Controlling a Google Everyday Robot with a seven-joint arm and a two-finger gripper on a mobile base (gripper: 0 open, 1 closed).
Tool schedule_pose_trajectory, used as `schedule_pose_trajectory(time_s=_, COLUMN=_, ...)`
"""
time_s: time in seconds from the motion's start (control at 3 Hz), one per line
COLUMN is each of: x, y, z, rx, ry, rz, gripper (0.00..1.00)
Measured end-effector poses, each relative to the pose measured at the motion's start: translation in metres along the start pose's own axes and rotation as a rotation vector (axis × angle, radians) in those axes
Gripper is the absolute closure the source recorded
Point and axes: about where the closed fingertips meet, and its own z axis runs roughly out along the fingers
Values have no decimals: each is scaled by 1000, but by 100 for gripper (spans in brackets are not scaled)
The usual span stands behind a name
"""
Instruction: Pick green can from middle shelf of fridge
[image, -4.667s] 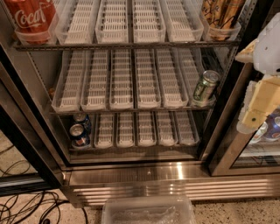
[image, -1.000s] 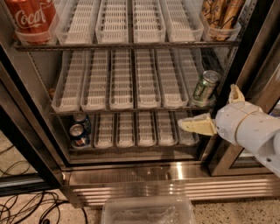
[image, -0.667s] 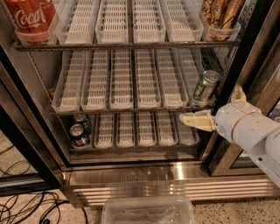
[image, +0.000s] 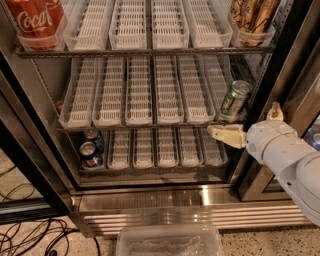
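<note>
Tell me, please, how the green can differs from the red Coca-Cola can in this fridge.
The green can is small; the red Coca-Cola can looks much bigger. The green can stands at the right end of the middle shelf, the red can at the left end of the top shelf. The tool hovers just below the green can, far from the red can. Both are drink cans in the fridge.

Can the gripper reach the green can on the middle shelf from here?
Probably yes. The open gripper hangs just below the green can, only the shelf's front edge between them, though the fridge frame crowds its right side.
</note>
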Motion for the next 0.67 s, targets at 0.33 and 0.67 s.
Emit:
schedule_pose_trajectory(time_s=0.33, x=0, y=0, z=0, rx=0, ry=0, rz=0, gripper=0)
schedule_pose_trajectory(time_s=0.67, x=3, y=5, z=-10, rx=5, ry=9, rz=-13, gripper=0)
